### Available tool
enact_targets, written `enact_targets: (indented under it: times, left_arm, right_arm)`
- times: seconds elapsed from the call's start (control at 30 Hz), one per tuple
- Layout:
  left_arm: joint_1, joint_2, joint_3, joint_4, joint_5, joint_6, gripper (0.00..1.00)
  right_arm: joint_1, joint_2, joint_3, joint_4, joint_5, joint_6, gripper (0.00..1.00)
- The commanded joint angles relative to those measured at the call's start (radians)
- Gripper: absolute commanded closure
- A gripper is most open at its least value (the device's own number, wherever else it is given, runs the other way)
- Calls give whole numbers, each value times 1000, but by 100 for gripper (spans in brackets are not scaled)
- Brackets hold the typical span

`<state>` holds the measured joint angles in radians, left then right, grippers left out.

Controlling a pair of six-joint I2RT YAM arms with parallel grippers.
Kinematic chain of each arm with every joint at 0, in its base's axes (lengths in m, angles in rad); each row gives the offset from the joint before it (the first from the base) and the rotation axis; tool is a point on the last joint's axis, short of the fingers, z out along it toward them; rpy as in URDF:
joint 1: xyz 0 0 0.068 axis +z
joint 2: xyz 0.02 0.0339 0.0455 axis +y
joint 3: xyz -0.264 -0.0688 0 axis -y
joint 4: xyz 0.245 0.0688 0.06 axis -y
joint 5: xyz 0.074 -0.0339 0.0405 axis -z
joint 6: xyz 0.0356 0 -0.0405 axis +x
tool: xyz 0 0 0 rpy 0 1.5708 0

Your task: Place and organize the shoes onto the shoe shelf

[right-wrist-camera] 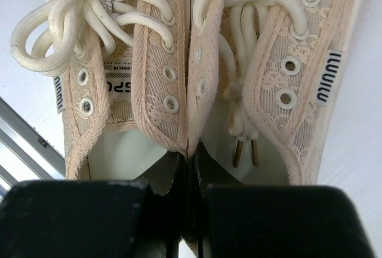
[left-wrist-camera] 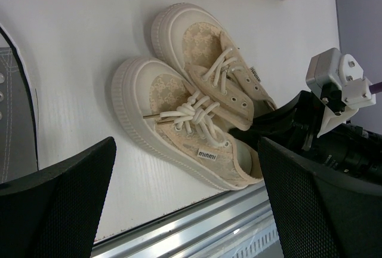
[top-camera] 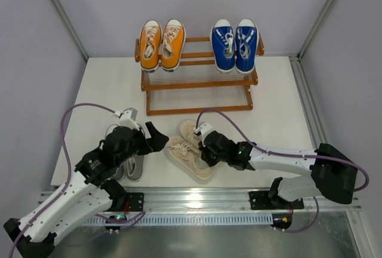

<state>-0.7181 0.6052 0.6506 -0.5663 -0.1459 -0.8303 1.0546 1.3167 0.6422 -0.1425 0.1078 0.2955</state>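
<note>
Cream shoes (top-camera: pixel 190 150) lie on the table (top-camera: pixel 274 108) short of the shoe shelf (top-camera: pixel 197 82), toes slanting shelfward. We see our right gripper (right-wrist-camera: pixel 188 171) clenching both inner collars heel-side, left gripper (top-camera: pixel 156 138) agape beside them.

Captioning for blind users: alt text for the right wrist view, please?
The right gripper is shut on the touching inner collars of a pair of cream lace-up canvas sneakers, pinching both shoes together. They lie side by side on a white table, seen close up from the heel end.
</note>
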Motion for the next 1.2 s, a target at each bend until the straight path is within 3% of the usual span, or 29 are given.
enact_targets:
  times: [0.0, 0.2, 0.33, 0.97, 1.17]
  left_arm:
    - [-1, 5, 27, 31, -6, 8, 0]
    - [-1, 16, 38, 29, -12, 16, 0]
    - [-3, 16, 40, 31, -11, 16, 0]
    - [-3, -42, 18, -6, -27, 7, 0]
    - [-3, -39, 24, -10, -18, 5, 0]
  right_arm:
    - [15, -72, -41, 6, 26, 68, 96]
    - [15, -299, -27, -86, 185, 131, 96]
    - [15, -355, 7, -158, 273, 137, 96]
    - [-1, -415, 69, -114, 584, 99, 96]
    - [-106, -347, 105, -60, 529, 90, 96]
